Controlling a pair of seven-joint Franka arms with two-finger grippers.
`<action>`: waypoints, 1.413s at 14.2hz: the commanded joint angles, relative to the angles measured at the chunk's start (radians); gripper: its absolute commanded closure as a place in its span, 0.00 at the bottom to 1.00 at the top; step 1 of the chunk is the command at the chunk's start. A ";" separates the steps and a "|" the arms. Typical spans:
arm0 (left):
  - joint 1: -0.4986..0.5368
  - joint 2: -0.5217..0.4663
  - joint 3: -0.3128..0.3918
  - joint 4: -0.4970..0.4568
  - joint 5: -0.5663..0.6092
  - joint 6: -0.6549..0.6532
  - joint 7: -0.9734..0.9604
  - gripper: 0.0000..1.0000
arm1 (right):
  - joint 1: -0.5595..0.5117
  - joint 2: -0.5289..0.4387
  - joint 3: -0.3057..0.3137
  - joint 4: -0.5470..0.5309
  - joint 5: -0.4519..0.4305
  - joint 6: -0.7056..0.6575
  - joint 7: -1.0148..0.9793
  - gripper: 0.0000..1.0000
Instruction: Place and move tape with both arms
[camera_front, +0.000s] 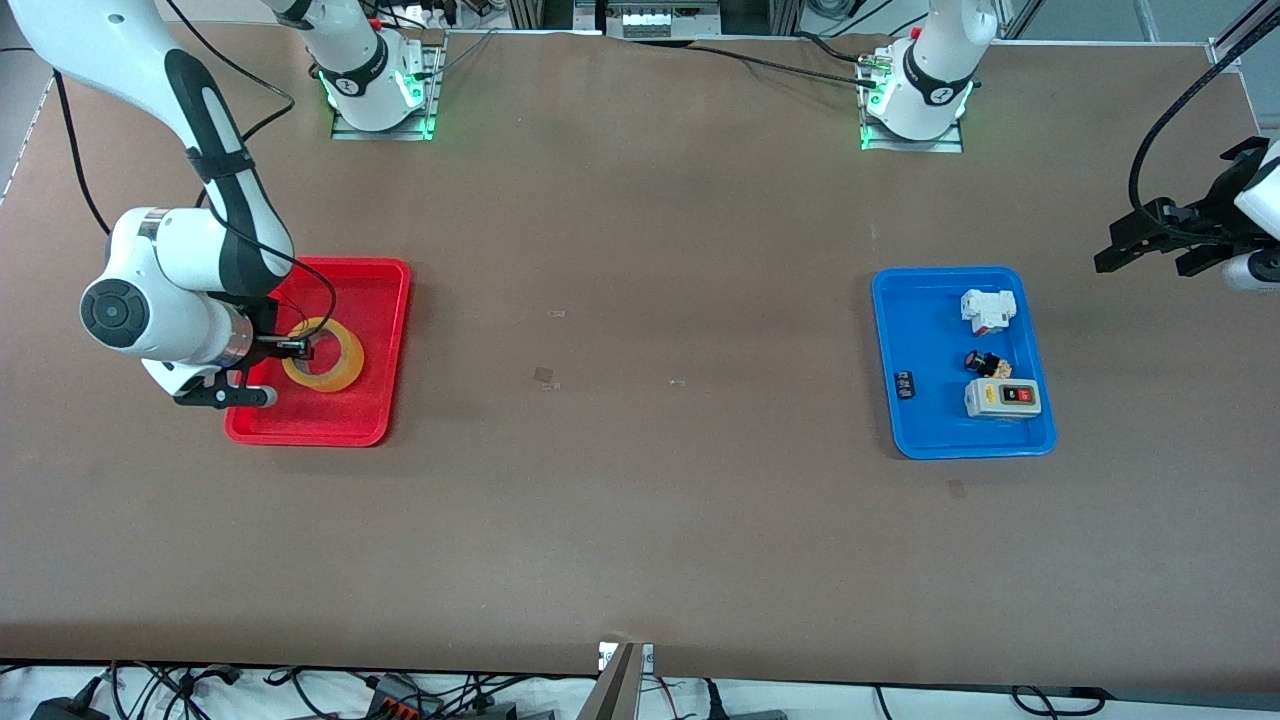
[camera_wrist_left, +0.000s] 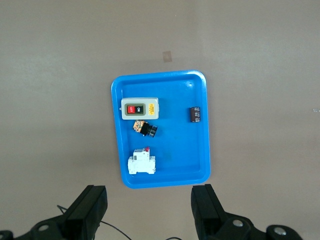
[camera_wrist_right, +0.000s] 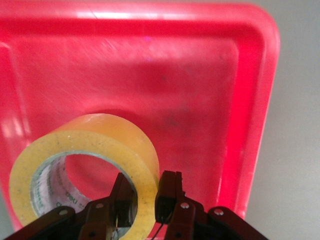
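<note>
Gripping: the right gripper (camera_wrist_right: 146, 197) is low over the red tray (camera_front: 385, 300), its two fingers (camera_wrist_right: 168, 192) closed on the wall of the tape (camera_front: 338, 357), one inside the ring and one outside.
Tape: the yellow-amber roll is held tilted just above the red tray's floor, toward the right arm's end of the table, open centre facing up.
Right arm: it reaches from its base down over the tray's edge, wrist low above the roll.
Left gripper: the left gripper (camera_wrist_left: 150, 210) hangs high, over the table just off the blue tray (camera_front: 915, 300), fingers spread wide with nothing between them; this arm waits.
Blue tray: toward the left arm's end, holding a white breaker (camera_front: 988, 310), a grey switch box (camera_front: 1002, 398), a small black-and-yellow button part (camera_front: 988, 365) between them, and a small dark piece (camera_front: 905, 384) at its rim.
</note>
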 joint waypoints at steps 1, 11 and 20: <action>-0.005 0.002 -0.002 -0.001 0.026 0.007 -0.017 0.00 | -0.033 -0.049 0.021 -0.066 -0.014 0.016 -0.024 1.00; -0.005 0.003 -0.002 0.007 0.021 0.008 -0.017 0.00 | -0.027 -0.105 0.032 0.002 -0.014 -0.111 -0.023 0.00; -0.006 0.005 -0.002 0.007 0.021 0.007 -0.017 0.00 | 0.017 -0.098 0.035 0.717 0.008 -0.752 -0.030 0.00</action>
